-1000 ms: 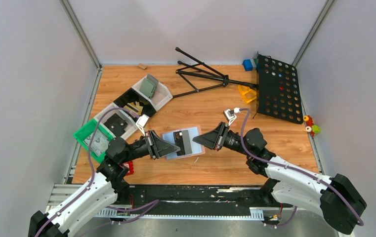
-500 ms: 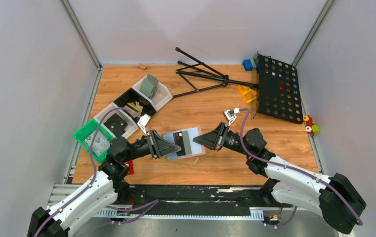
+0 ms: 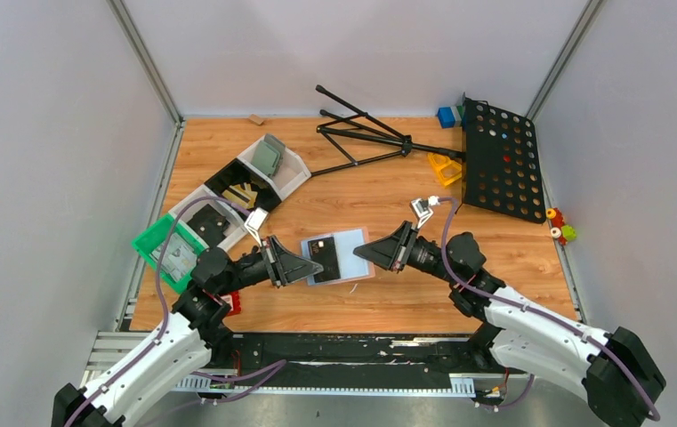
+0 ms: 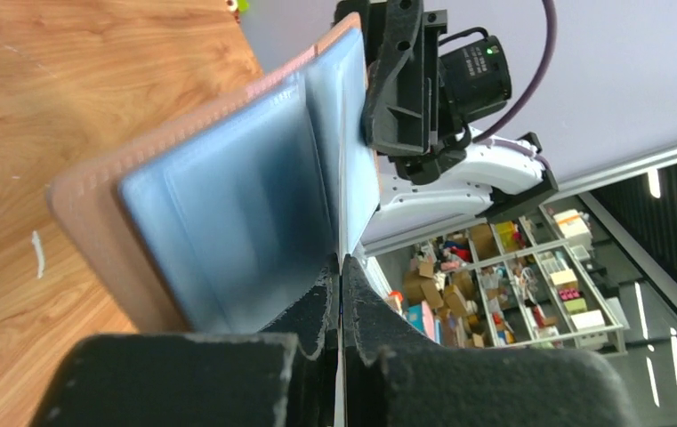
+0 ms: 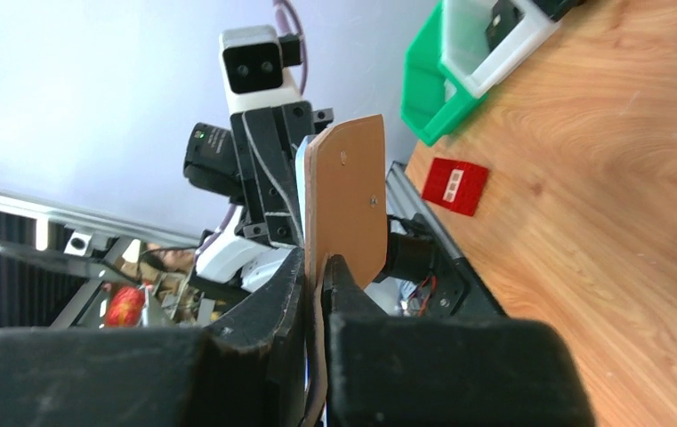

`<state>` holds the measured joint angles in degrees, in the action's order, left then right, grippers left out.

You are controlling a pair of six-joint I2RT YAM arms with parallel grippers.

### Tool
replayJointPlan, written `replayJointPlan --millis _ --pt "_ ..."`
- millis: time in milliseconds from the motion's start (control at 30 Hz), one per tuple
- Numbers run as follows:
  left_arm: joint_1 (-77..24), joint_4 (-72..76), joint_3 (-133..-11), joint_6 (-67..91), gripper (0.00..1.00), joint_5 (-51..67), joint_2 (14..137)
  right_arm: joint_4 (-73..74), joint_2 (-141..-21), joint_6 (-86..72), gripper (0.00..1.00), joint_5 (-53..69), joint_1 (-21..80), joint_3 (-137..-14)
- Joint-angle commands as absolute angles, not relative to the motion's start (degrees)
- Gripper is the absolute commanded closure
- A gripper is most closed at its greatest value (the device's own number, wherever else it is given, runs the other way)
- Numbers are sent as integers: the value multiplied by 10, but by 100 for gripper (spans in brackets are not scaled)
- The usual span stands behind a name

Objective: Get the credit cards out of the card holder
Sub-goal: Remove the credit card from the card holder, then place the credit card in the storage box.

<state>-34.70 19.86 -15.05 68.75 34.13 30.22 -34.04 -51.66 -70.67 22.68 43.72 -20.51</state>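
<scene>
The card holder (image 3: 349,255), light blue-grey with a salmon-tan edge, hangs above the table between my two grippers. A black credit card (image 3: 320,253) lies over its left half. My left gripper (image 3: 315,264) is shut on that card. In the left wrist view the card is a thin edge (image 4: 342,213) between the jaws of my left gripper (image 4: 342,260), beside the holder's blue face (image 4: 228,213). My right gripper (image 3: 360,253) is shut on the holder's right edge. The right wrist view shows the holder's tan back (image 5: 348,196) pinched in my right gripper (image 5: 318,261).
At the left stand a green bin (image 3: 158,245) and white bins (image 3: 292,167), one holding a grey-green holder (image 3: 268,157). A black folding stand (image 3: 361,133) and a black perforated panel (image 3: 499,160) lie at the back right. A red piece (image 3: 232,302) lies by the left arm.
My right gripper has moved a little to the right with the holder. The black card now lies nearer the holder's left edge, still in my left gripper.
</scene>
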Motion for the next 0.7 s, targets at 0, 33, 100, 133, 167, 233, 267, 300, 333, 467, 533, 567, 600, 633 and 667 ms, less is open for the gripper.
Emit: replayJointPlan --millis 0,33,100,133,167,233,267,300,333,467,533,567,600,633,667 --pt "-333 104 -178 633 100 320 283 -280 -473 -665 100 185 419 -207" --pt "-327 93 -178 630 100 318 281 -269 -466 -659 100 183 414 -206" --pt "-315 67 -182 619 100 315 276 -244 -450 -648 100 172 406 -205" --pt "-309 56 -184 614 100 315 274 -232 -444 -644 100 169 403 -204" --pt "-304 44 -187 605 100 313 273 -224 -437 -640 100 165 399 -203" --pt "-294 -11 -202 580 100 302 272 -203 -426 -629 100 156 395 -202" --pt "-290 -37 -216 563 100 292 273 -189 -421 -621 100 150 394 -204" --pt "-286 -66 -224 546 100 281 274 -172 -416 -611 100 142 393 -208" --pt "-282 -93 -240 528 100 268 277 -156 -412 -601 100 135 393 -211" --pt "-269 -196 -294 457 100 194 294 -108 -400 -564 100 117 393 -221" --pt "-262 -241 -322 420 100 148 307 -97 -398 -553 100 115 393 -224" --pt "-258 -260 -336 400 100 127 314 -94 -397 -548 100 115 393 -225" --pt "-255 -278 -349 386 100 101 321 -91 -398 -543 100 115 393 -226" --pt "-252 -299 -362 375 100 68 330 -88 -399 -538 100 115 394 -227" --pt "-247 -312 -375 363 100 46 338 -87 -400 -535 100 114 393 -228"
